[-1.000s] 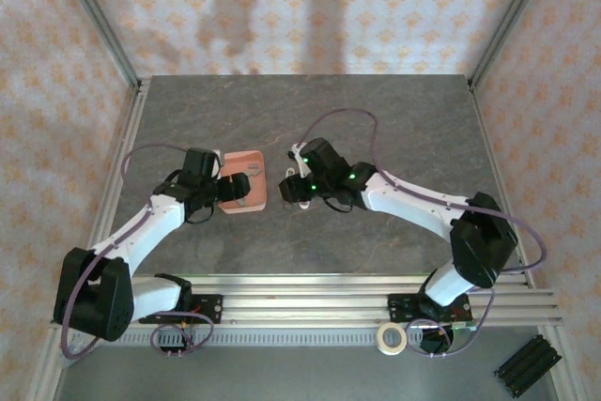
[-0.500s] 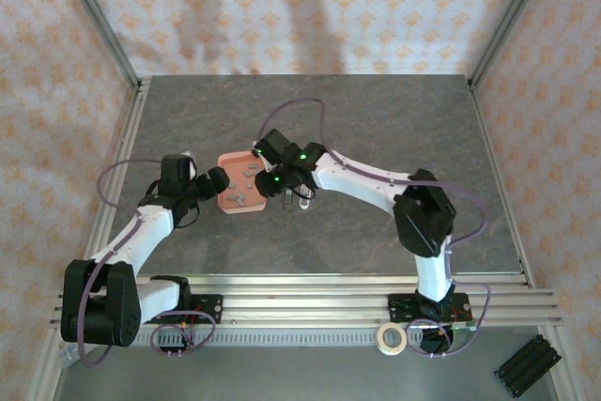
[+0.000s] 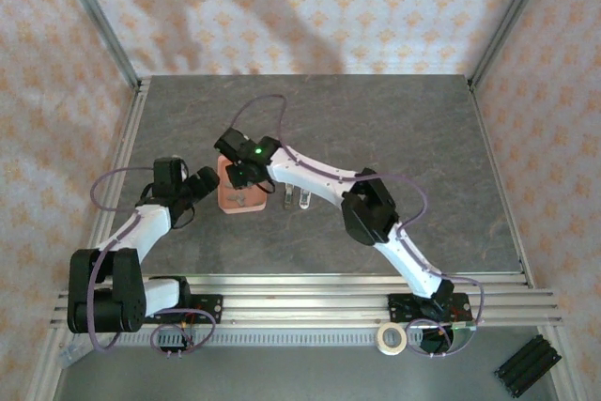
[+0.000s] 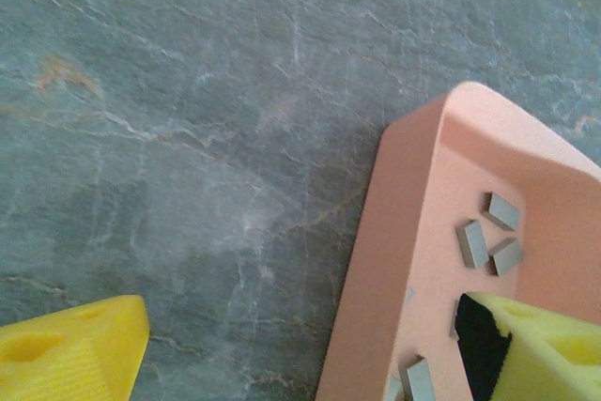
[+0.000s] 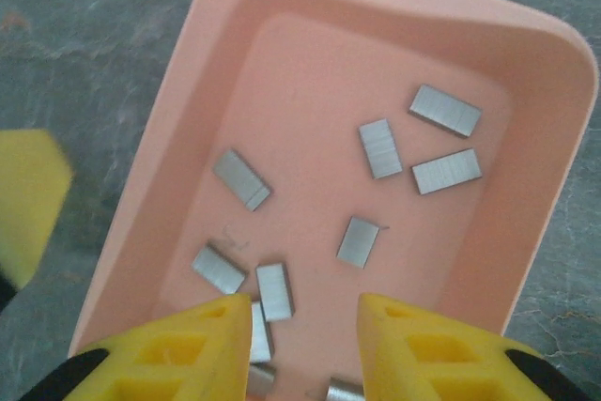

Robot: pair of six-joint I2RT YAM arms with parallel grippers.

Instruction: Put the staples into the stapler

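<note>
While the right gripper point(image 5: 305, 331) is hovering low over the salmon-pink tray point(image 5: 188, 110), its two yellow fingers point(image 5: 188, 349) are standing a narrow gap apart with nothing clamped between them. The staples point(image 5: 379, 148) are lying loose on the tray floor, roughly ten short grey strips, their long axes pointing every which way: three are sitting together toward the far right corner, one is lying alone near the middle, and the rest are clustering by the fingertips. One strip is lying just beside the left-hand finger, though I cannot tell whether it is touching. The left gripper point(image 3: 207, 183) is hovering just left of the tray with its jaws wide apart, both fingers point(image 4: 80, 349) over the grey worktop point(image 3: 404, 138), gripping nothing. From above, the tray is lying with its long axis running roughly away from the arms. The stapler point(image 3: 302, 199) is resting on the worktop just to the right of the tray, showing as small pale pieces running near to far; it is too small for me to say which end is pointing where.
</note>
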